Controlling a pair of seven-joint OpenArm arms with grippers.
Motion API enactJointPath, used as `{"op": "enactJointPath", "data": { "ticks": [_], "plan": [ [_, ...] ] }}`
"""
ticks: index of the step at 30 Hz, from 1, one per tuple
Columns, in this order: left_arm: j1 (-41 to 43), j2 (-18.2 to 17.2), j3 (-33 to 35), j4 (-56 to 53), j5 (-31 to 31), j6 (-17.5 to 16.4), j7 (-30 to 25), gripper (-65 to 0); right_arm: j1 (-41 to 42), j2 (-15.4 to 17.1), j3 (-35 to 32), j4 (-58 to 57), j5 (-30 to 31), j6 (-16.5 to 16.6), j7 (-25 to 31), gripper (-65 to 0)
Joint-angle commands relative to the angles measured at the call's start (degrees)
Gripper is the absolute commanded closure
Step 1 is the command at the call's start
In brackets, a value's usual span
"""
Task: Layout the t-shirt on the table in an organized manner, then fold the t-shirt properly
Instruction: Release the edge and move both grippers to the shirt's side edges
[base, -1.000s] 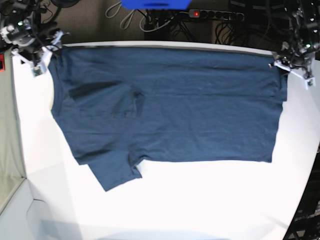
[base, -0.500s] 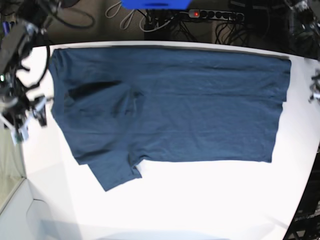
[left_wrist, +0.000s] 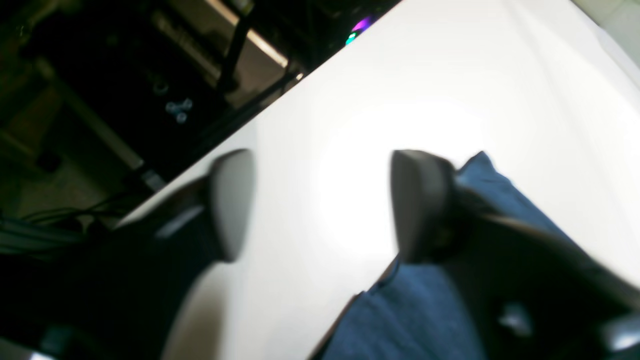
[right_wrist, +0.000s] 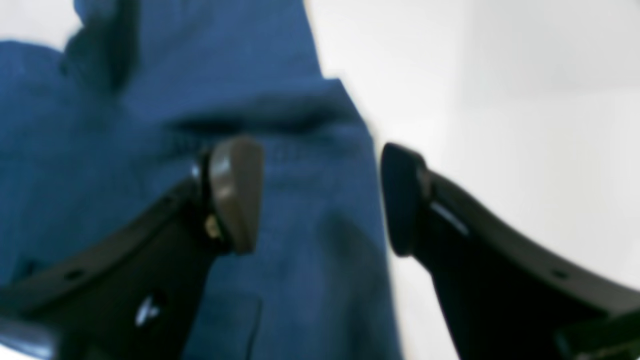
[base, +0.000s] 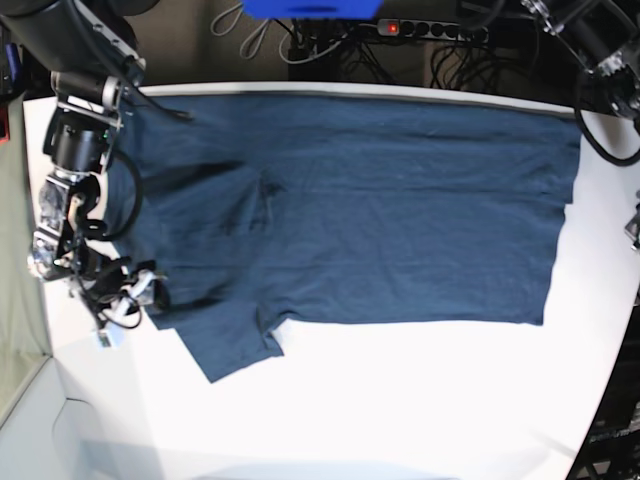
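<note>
We see the t-shirt (base: 350, 210) spread flat across the far half of the white surface (base: 400, 400), its long edge running along the far rim, one sleeve poking out toward the near side at the base view's left. The cloth lies mostly smooth, with a darker fold near the sleeve end.

No containers appear in any view.

From the base view the right arm reaches down that view's left edge, and its gripper (base: 125, 300) sits low beside the sleeve. The right wrist view shows us what the base view cannot: the right gripper (right_wrist: 320, 197) has its jaws apart, one finger over the blue cloth and the other over bare white, so the sleeve's edge falls in the gap; nothing is clamped. We cannot tell whether the fingers touch the fabric.

The left wrist view shows the left gripper (left_wrist: 320, 205) with jaws wide apart above bare surface, a corner of the shirt (left_wrist: 425, 310) lying behind one finger. In the base view only a sliver of that arm shows at the right edge.

Beyond the far rim the room is dark, with cables and a power strip (base: 430, 30) showing a red light.
</note>
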Motion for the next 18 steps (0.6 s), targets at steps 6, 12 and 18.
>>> {"op": "enactJointPath", "data": {
  "ticks": [6,12,18],
  "plan": [
    [-1.3,-1.7,3.1,-1.1,-0.7,-0.1,-1.2,-60.6,3.1,2.7,-2.0,-6.0,1.3,0.2,10.7,-38.1],
    [-2.5,-1.7,3.8,-1.4,-0.7,-0.1,-1.2,-60.4,3.2,3.6,-2.0,-6.7,1.3,0.2,13.3,-38.1],
    [-2.5,-1.1,3.8,-1.4,-0.7,-0.1,-1.2,-60.4,2.7,3.7,-2.1,-8.4,1.3,-5.3,17.7,-38.1]
  ]
}}
